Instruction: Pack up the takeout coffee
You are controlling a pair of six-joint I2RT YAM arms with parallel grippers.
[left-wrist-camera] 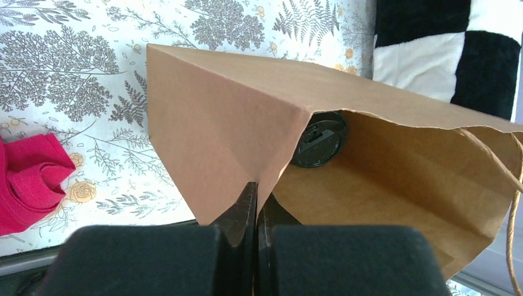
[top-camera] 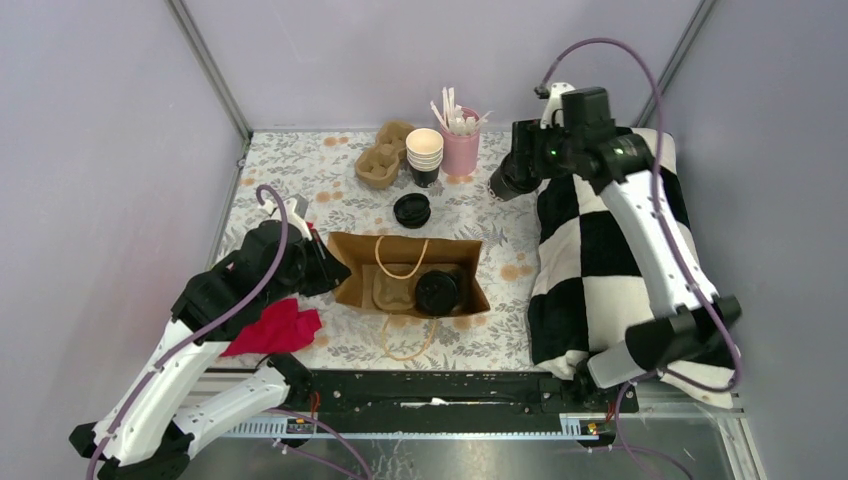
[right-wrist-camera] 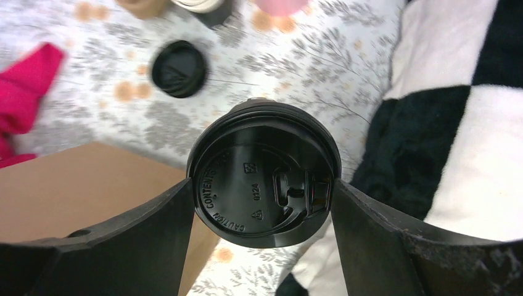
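Containers:
- Brown paper bag (top-camera: pixel 350 276) stands on the tabletop (top-camera: pixel 300 180), mouth open upward. Left hand (left-wrist-camera: pixel 256 198) is closed tight on one end of the bag's rim, pinching the paper.
- Inside the bag, past the left hand's fingertips: a pulp carrier (top-camera: pixel 392 292) and, beside it, a bagged cup (top-camera: pixel 437 291), black with its lid on. The left wrist view shows that lid face-on, deep in the bag.
- Right hand (right-wrist-camera: pixel 262 185) holds the coffee (right-wrist-camera: pixel 265 176), a black lidded cup. Both fingers press the sides of the lid, the jaws set wide around it. The coffee hangs off the tabletop, well apart from the bag.
- Just beside the right hand, toward the left arm: a pink cup (top-camera: pixel 461 152) filled with pale stirrers (top-camera: pixel 455 108). Touching it on the far side from the hand is a nested cup stack (top-camera: pixel 424 150), cream inside, the bottom cup black.
- Beyond the stack from the right hand: an empty carrier (top-camera: pixel 383 158).
- Loose lids (top-camera: pixel 412 210) lie between the stack and the bag.

Surface and room:
- The tabletop is covered with a floral print, grey ferns and orange blooms.
- A red cloth (top-camera: pixel 278 328) lies behind the left hand, near its arm.
- A black-and-white checkered blanket (top-camera: pixel 600 250) lies under the right arm.
- Lilac walls (top-camera: pixel 400 60) enclose the table, with metal struts at the corners.
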